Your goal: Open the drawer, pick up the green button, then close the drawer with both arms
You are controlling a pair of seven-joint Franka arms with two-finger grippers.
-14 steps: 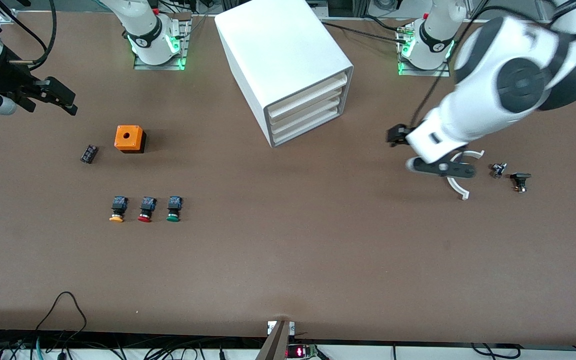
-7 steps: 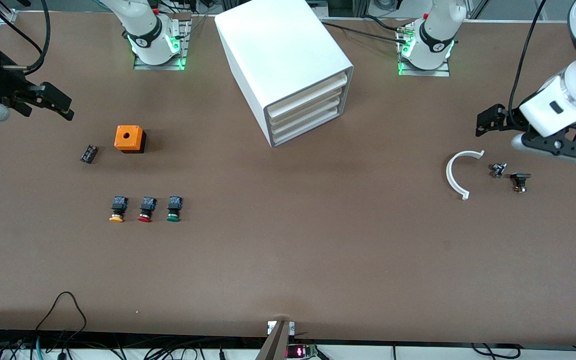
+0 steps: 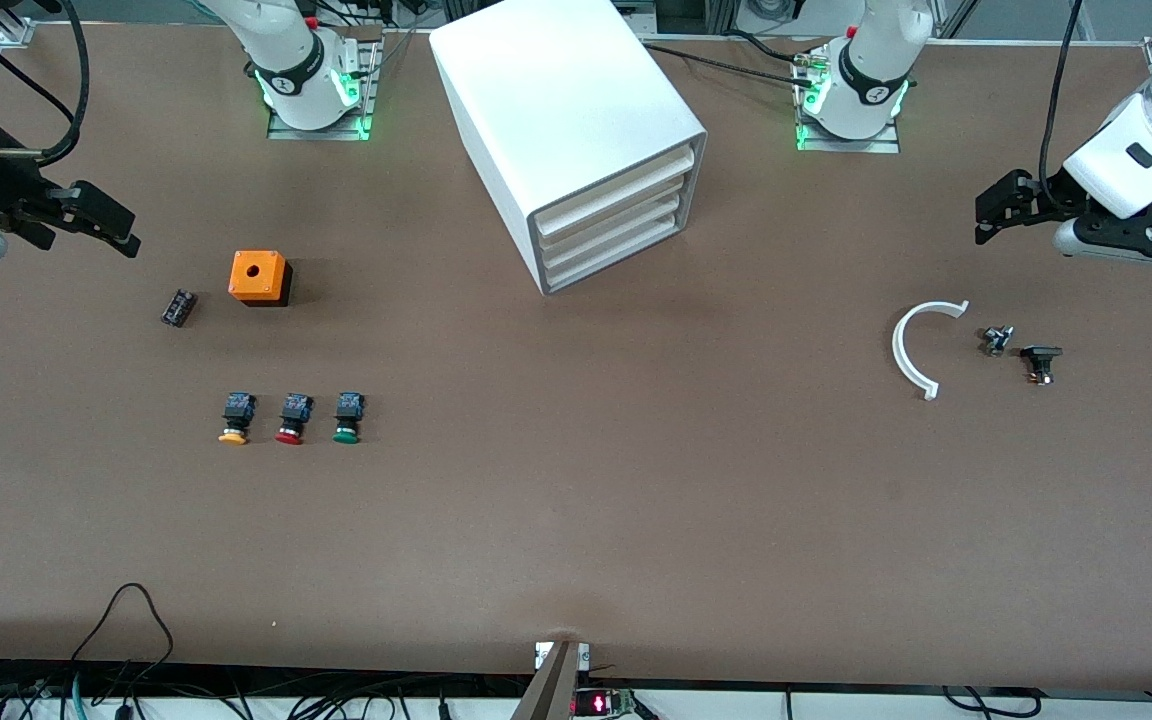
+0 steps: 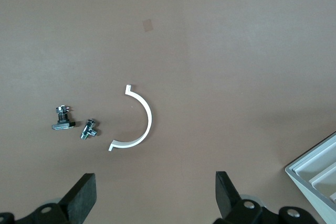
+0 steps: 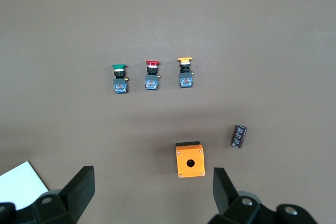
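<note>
The white cabinet (image 3: 576, 120) stands at the table's middle, toward the robots' bases, with all three drawers pushed in. The drawer (image 3: 614, 221) is the middle one. The green-capped button (image 3: 347, 419) (image 5: 119, 78) lies on the table with two others in a row, nearer the front camera than the orange box. My left gripper (image 3: 996, 210) (image 4: 155, 198) hangs open and empty over the left arm's end of the table. My right gripper (image 3: 101, 215) (image 5: 152, 192) hangs open and empty over the right arm's end, beside the orange box.
An orange box (image 3: 259, 276) (image 5: 190, 160) and a small dark cylinder (image 3: 177, 307) lie near the right gripper. Red-capped (image 3: 291, 418) and yellow-capped (image 3: 235, 418) buttons lie to one side of the green one. A white arc piece (image 3: 911, 350) (image 4: 142, 121) and two small metal parts (image 3: 996, 340) (image 3: 1040, 362) lie below the left gripper.
The left arm has swung away from over the white arc toward its end of the table. The right gripper has drifted slightly outward. Both stay open.
</note>
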